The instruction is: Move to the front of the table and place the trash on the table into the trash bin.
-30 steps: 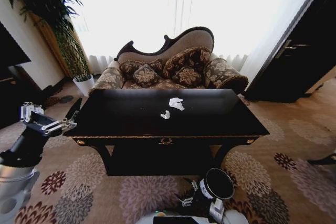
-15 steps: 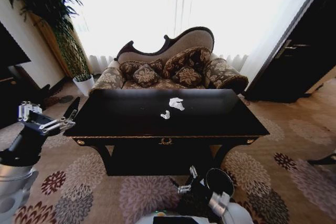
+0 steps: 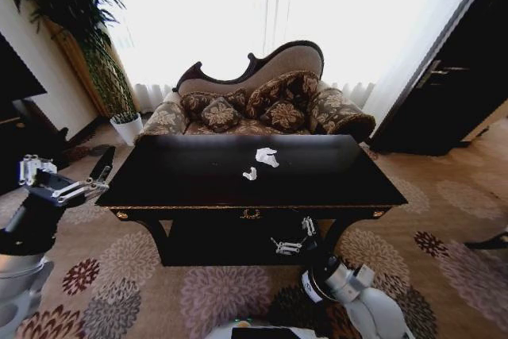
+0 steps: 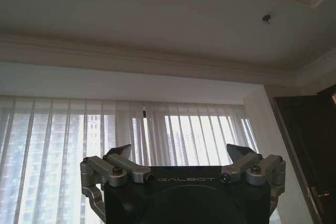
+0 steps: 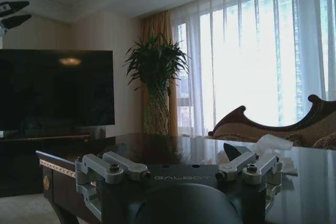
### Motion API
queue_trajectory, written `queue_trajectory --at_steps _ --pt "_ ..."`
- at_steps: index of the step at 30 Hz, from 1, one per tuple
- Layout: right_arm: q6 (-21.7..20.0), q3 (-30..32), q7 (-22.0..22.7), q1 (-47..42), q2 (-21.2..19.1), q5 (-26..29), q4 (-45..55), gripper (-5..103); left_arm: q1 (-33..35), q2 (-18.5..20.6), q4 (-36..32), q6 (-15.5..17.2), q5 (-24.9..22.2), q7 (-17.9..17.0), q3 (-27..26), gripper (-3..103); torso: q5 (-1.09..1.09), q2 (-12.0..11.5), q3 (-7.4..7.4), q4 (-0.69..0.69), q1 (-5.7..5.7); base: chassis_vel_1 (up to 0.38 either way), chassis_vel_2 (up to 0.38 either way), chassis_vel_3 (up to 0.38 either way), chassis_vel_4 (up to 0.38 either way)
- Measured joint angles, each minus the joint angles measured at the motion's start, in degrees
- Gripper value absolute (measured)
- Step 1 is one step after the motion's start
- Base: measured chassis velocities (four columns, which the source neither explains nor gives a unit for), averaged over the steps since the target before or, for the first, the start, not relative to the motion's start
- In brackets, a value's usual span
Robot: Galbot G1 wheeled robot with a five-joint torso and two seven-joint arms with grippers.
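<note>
Standing before the table, I see white trash at frame centre, the spread-jawed right gripper low, seemingly poised to reach, and the left gripper, jaws spread, idle at left.

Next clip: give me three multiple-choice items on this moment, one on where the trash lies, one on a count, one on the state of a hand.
1. Where do the white paper scraps lie?
A. on the carpet
B. near the middle of the table top
C. on the sofa

2. How many white scraps show on the table?
A. two
B. five
C. none

3. How does the left hand stand?
A. shut on a scrap
B. open, holding nothing
C. resting flat on the table top

Answers: 1 B, the scraps sit on the glossy black top around its centre. 2 A, a larger piece and a smaller one beside it. 3 B, its fingers are spread apart beside the table's left end, nothing between them.
</note>
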Motion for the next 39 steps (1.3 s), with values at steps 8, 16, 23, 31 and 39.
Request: queue_trajectory --at_steps 8,16,23,31,39 --pt "-4.71 -1.07 9.80 2.39 -1.49 1.02 3.93 100 0.19 -1.08 -0.47 0.22 1.19 0.01 1.40 100 0.00 0.00 0.00 0.00 0.00 0.000 0.000 0.000 0.000" --pt "-13.93 -1.96 27.54 8.77 -14.55 7.59 6.26 100 -1.15 2.31 -0.16 2.94 -3.75 -0.52 -0.27 100 0.02 0.00 0.00 -0.01 0.00 0.000 0.000 0.000 0.000" --pt "-18.09 -3.93 35.49 14.43 -22.71 13.34 4.10 100 -2.15 3.14 0.16 4.78 -4.53 -2.16 -0.76 100 0.01 0.00 0.01 0.00 0.00 0.000 0.000 0.000 0.000" --pt "-21.87 -11.84 37.68 30.57 -29.21 17.01 -2.24 100 -1.01 -0.05 -3.41 6.20 -1.86 -2.32 1.88 100 0.02 0.00 0.01 0.00 0.00 0.000 0.000 0.000 0.000" --pt "-23.30 -30.82 38.46 53.25 -32.89 18.84 -14.48 100 -0.77 -0.79 -2.66 6.60 -0.06 -2.39 1.58 100 0.00 0.00 0.01 0.00 0.01 0.000 0.000 0.000 0.000"
